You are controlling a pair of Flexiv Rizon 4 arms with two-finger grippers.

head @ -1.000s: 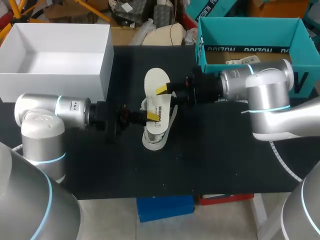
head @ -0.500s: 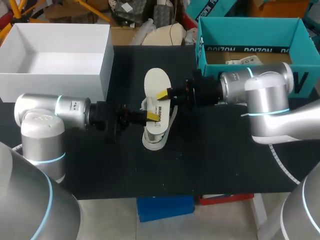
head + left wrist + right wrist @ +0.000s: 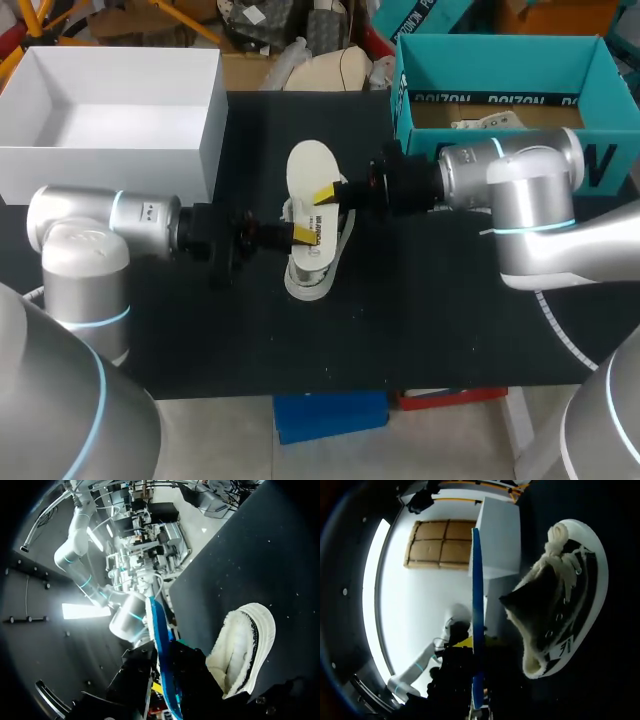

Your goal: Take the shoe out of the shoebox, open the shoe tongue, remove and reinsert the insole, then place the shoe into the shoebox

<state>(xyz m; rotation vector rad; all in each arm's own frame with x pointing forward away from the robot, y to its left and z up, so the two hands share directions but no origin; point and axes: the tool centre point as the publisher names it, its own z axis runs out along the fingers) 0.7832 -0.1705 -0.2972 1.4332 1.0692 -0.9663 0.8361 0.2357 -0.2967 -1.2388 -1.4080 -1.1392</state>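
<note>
At the middle of the table [image 3: 450,320]: insole out, pinched by both end effectors.
The white insole [image 3: 312,168] hangs over the shoe [image 3: 308,278], which sits on the table with its fleecy opening facing up. The right end effector [image 3: 326,190] comes in from three o'clock and is closed narrow on the insole's edge, while the left end effector [image 3: 303,235] comes in from nine o'clock and clamps it nearer the shoe. Both wrist views show the insole edge-on between the fingers. I judge that removal is done and reinsertion is next: tip one end down into the shoe's opening and slide it flat. A white box [image 3: 210,130] stands at ten o'clock of the shoe and a teal box [image 3: 400,100] at two o'clock.
</note>
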